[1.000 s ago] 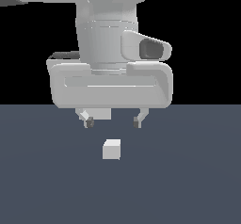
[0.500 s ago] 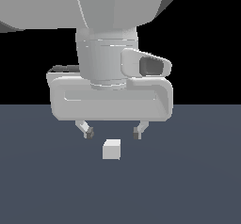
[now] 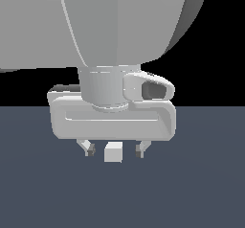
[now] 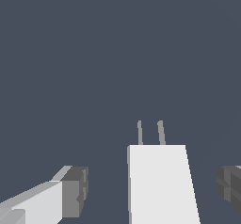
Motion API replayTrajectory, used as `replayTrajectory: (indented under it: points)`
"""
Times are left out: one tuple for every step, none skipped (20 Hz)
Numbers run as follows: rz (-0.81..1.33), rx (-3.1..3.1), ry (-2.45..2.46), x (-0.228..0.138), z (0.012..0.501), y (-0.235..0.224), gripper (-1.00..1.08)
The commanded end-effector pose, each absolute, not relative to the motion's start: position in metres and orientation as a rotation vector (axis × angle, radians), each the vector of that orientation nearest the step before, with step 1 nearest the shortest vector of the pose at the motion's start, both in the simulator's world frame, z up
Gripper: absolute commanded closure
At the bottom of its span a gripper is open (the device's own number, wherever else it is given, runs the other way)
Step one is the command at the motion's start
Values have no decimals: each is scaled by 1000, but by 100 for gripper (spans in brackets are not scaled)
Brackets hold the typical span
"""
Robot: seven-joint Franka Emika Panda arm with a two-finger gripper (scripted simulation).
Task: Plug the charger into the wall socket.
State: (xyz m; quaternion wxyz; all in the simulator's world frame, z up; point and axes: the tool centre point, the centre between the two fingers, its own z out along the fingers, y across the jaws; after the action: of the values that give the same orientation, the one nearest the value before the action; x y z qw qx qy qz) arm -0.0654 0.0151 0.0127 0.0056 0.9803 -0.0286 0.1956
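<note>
The gripper (image 3: 114, 151) is seen lowered over the dark floor (image 3: 201, 188), its fingers spread wide. The charger (image 3: 113, 152) is framed between the fingertips (image 4: 75, 191), untouched on either side, with two thin prongs (image 4: 150, 132) shown projecting from its far face.

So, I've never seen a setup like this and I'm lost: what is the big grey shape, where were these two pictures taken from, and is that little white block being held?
These are simulator renders of one robot arm. The exterior view looks at the arm's bulky grey body and its gripper from off the arm. The wrist view comes from a camera on the wrist, looking past the fingers at the dark floor. The white block is the charger, with two thin prongs sticking out. It sits between the open fingers with gaps on both sides, so nothing is held yet. The wall socket is not in view.
</note>
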Motion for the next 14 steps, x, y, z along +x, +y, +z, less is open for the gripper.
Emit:
replayTrajectory:
  points:
    - [614,3068,-89,-65,12,15,108]
    - [614,3068,-89,-65,12,15,108]
    - [614,3068,-89,-65,12,15,108]
    - [614,3068,-89,-65,12,15,108]
    - [614,3068,-89,-65,12,15,108]
    - [614,3068,-89,-65,12,15,108]
    - [614,3068,-89,-65,12,15,108]
    - [614,3068,-89,-65,12,15,108]
    - [614,3068,-89,-65,12,15,108]
    - [614,3068,-89,-65,12,15,108]
    - [614,3068,-91,-65,12,14,108]
    - [614,3068,-91,-65,12,15,108]
    - [614,3068,-92,-65,13,15,108]
    - [614,3068,-94,-64,14,16,108]
